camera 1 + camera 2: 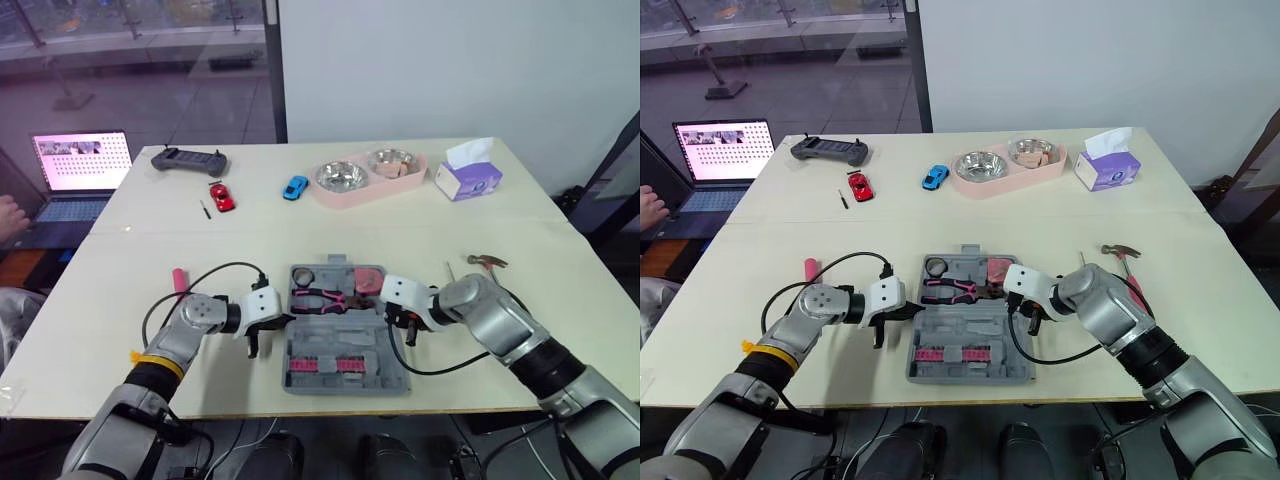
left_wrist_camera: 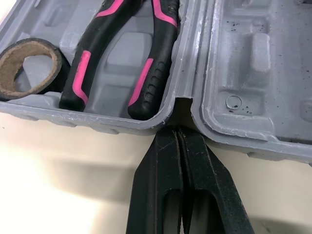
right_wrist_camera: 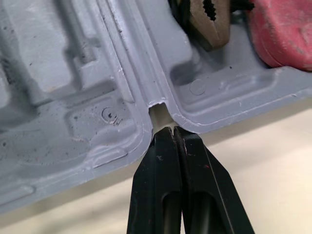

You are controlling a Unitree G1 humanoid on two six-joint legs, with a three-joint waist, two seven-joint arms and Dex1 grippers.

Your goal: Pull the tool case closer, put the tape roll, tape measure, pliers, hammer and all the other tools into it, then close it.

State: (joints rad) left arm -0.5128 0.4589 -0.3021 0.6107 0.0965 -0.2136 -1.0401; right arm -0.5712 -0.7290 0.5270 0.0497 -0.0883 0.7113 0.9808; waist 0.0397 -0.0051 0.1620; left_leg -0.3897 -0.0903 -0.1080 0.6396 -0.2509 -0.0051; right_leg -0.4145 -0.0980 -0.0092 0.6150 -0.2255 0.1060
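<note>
- Far left of table: small pink stick-like item (image 1: pixel 180 278), well apart from the case. Cannot tell what it is; possibly one of the loose tools.
- Left gripper (image 2: pixel 176 130): fingers pressed together, nothing between them. Tips sit in the notch at the left end of the case's hinge, touching or nearly touching the plastic.
- Tool case (image 1: pixel 345 332): lies open and flat near the front edge of the table, between the two grippers. The hinge runs left to right.
  - Far half holds the tape roll (image 2: pixel 10 70), pliers (image 2: pixel 163 48) and red tape measure (image 3: pixel 285 34).
  - Near half holds a row of pink bits.
- Right gripper (image 3: pixel 174 130): fingers also clamped on nothing. Tips are at the matching notch on the right end of the hinge. The two grippers point inward at each other along the hinge line.
- Hammer (image 1: pixel 487 262): on the bare table, outside the case, to the right of the right gripper and slightly farther back. Its handle appears to run diagonally.

Judgement:
- The case looks already pulled in and is partly loaded.
- The hammer is the clearest tool left out, and the right arm is much nearer to it.
- That gripper would need to back off the hinge, swing outward to the right, and open its fingers across the handle's short width.
</note>
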